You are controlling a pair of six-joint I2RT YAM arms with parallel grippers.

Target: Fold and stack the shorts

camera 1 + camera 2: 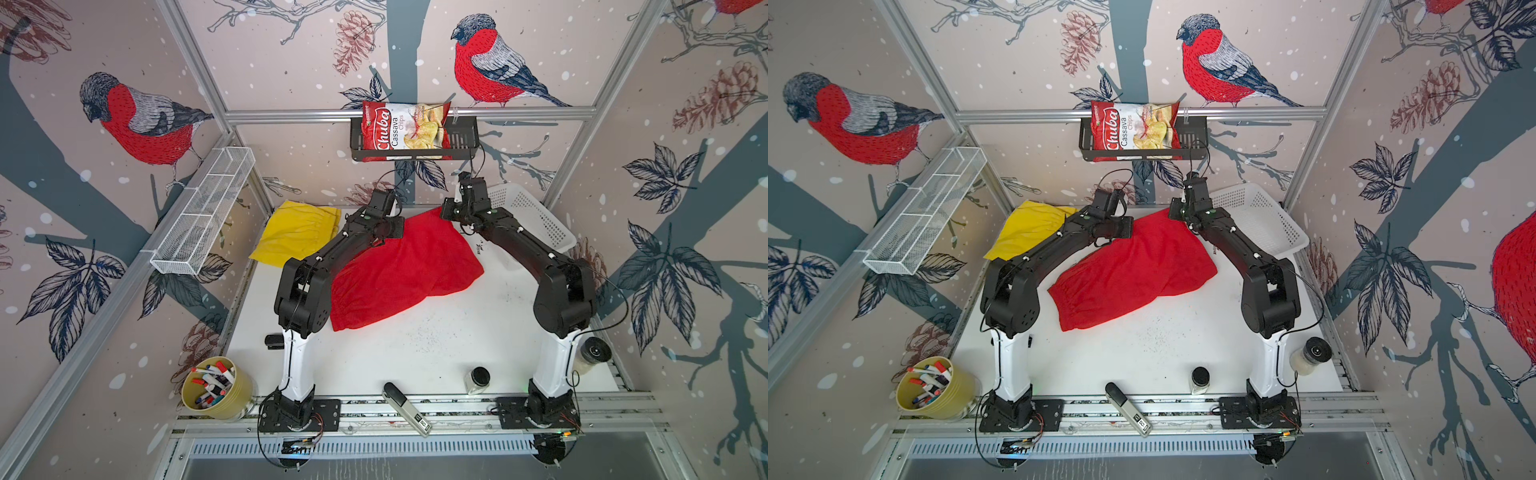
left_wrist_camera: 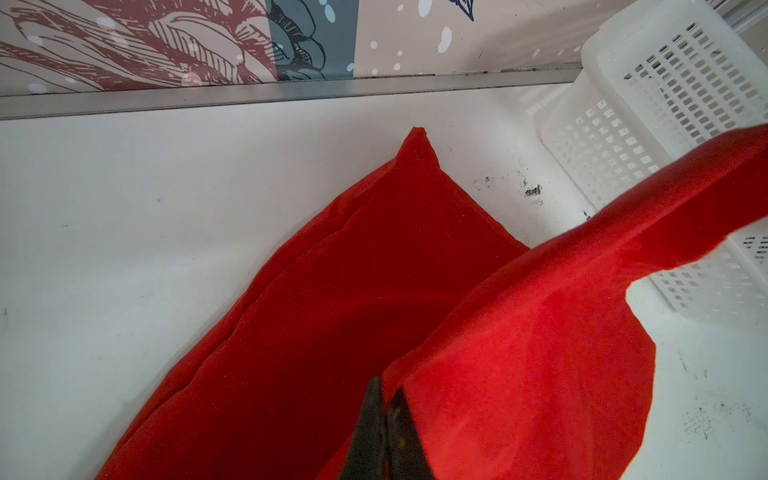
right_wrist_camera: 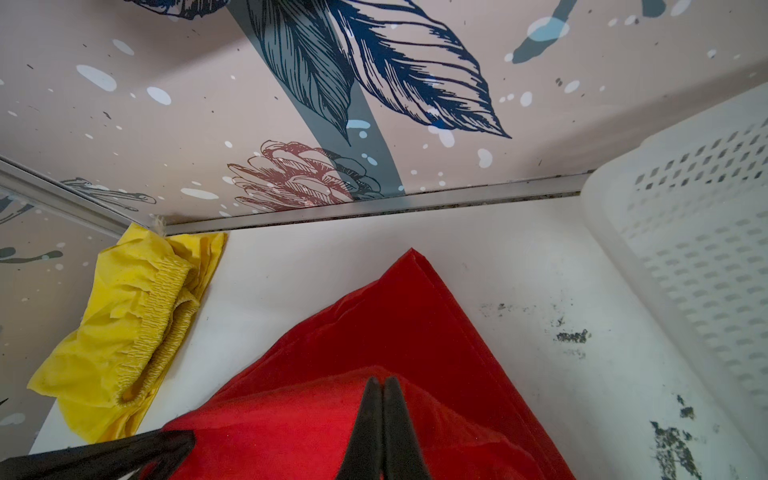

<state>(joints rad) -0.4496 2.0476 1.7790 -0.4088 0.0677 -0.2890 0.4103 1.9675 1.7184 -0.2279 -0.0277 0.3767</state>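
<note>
White tabletop (image 1: 436,340), bird-print walls (image 1: 291,62): we see left claw (image 2: 386,395) and right claw (image 3: 382,384) pinching red shorts (image 1: 399,270); chips bag (image 1: 403,126) in far rack (image 1: 461,141).

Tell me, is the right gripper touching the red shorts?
Touching. The right wrist view shows the right gripper, jaws shut, pinching a raised fold of the red shorts.

Basket (image 1: 536,216) and red shorts (image 1: 407,266) fill the back; front tabletop (image 1: 415,349) lies open.

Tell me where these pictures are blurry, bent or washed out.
Both top views: wide-angle bend, rails splay; even light. Left wrist view: lifted red shorts soft near the lens. Right wrist view: white basket washed out.
</note>
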